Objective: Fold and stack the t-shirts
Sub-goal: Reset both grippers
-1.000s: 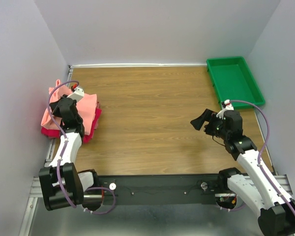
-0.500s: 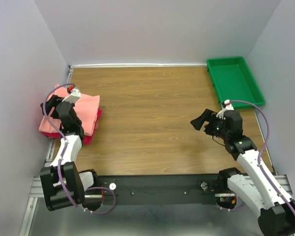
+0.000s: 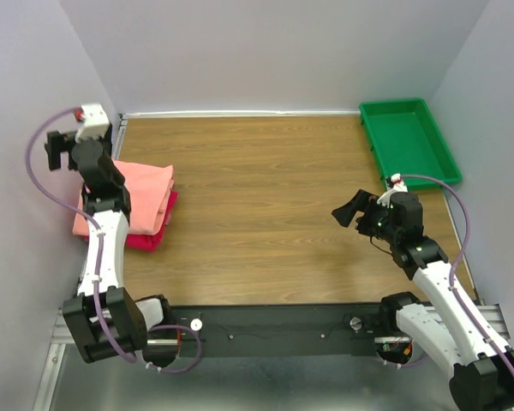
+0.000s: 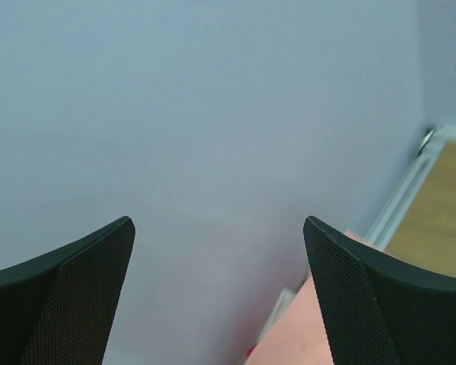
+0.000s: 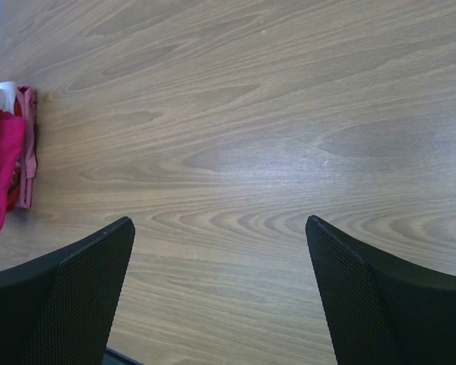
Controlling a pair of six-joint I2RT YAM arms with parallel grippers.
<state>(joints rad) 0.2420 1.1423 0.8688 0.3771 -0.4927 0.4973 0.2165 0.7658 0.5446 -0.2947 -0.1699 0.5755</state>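
Observation:
The salmon t-shirt (image 3: 141, 190) lies folded on top of the magenta-red t-shirt (image 3: 151, 235), in a stack at the table's left edge. My left gripper (image 3: 59, 146) is lifted above and behind the stack, facing the left wall. Its jaws are wide open and empty. In the left wrist view the left gripper (image 4: 219, 222) frames bare wall, with a corner of the salmon t-shirt (image 4: 311, 334) low down. My right gripper (image 3: 344, 211) hovers open over the right half of the table, holding nothing. In the right wrist view the right gripper (image 5: 219, 222) is over bare wood, with the magenta-red t-shirt (image 5: 3, 169) at the far left.
A green plastic tray (image 3: 409, 141) stands at the back right corner. Grey walls close in the table on the left, back and right. The left arm's purple cable (image 3: 36, 171) loops out toward the left wall.
My left gripper opened, let go of the salmon t-shirt and rose up and back toward the left wall. The shirt settled flat on the stack. The right arm stayed still.

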